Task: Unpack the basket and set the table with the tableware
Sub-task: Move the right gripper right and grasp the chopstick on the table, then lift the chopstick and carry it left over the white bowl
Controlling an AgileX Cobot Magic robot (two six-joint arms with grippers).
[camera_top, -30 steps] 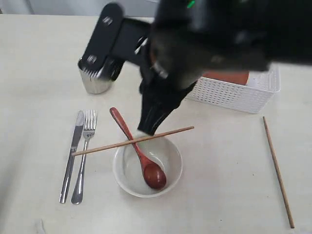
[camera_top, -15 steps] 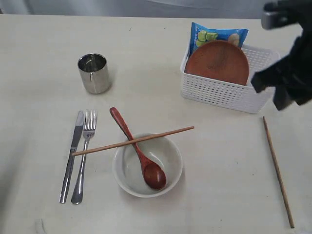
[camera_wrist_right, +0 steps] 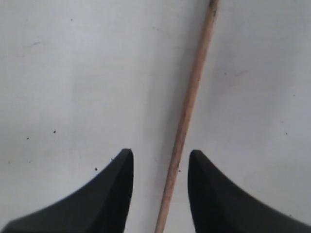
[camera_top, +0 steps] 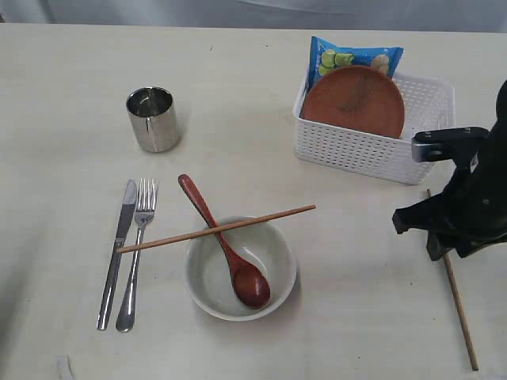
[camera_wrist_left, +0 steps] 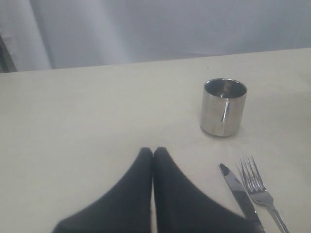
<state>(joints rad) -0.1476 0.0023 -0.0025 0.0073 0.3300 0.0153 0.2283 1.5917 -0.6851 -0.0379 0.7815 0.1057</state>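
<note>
Right gripper: spread, low over the table at the right; the loose chopstick runs between its jaws, no contact visible.
Left gripper: pressed together, holding nothing, above bare tabletop on the left.
Loose chopstick: flat, its far end near the basket corner.
Basket: far right, the plate leaning inside, a snack packet behind it.
Bowl: near centre, spoon resting in it, other chopstick across its far rim.
Knife, fork: side by side, left of bowl.
Cup: upright, beyond them.
Open room: wide bare stretches between bowl and loose chopstick, and far left; far table edge visible.
</note>
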